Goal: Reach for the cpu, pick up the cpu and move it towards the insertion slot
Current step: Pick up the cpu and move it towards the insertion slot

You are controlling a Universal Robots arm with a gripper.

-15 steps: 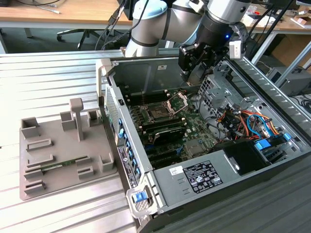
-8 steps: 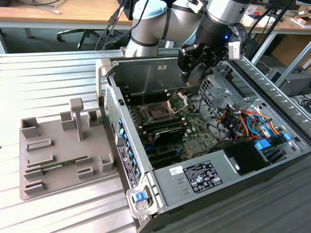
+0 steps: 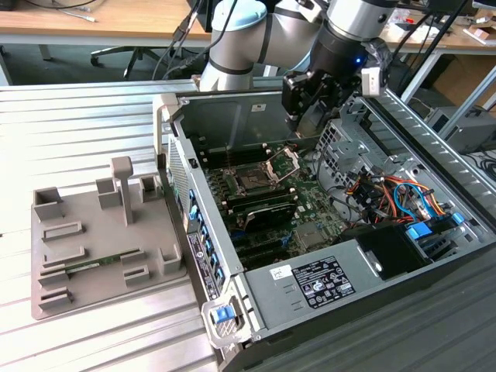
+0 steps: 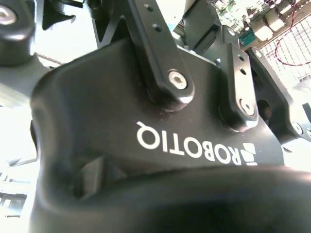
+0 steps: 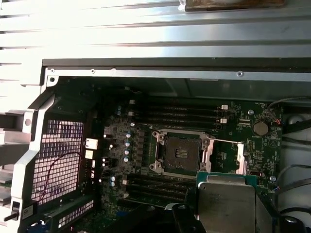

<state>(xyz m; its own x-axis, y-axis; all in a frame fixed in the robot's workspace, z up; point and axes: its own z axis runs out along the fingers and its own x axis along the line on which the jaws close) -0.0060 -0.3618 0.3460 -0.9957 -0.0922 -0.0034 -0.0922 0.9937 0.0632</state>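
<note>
One silvery square cpu (image 5: 226, 208) rides clamped in the black gripper (image 3: 308, 116), held level above the board, off to one side of the metal-framed insertion slot (image 5: 181, 152).

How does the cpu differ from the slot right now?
The cpu has a pale silvery top; the slot has a dark centre inside a shiny metal frame. The cpu is carried at the tool, off the board; the slot sits fixed on the green board. The cpu is a flat plate; the slot is an open recess. Both are square.
</note>
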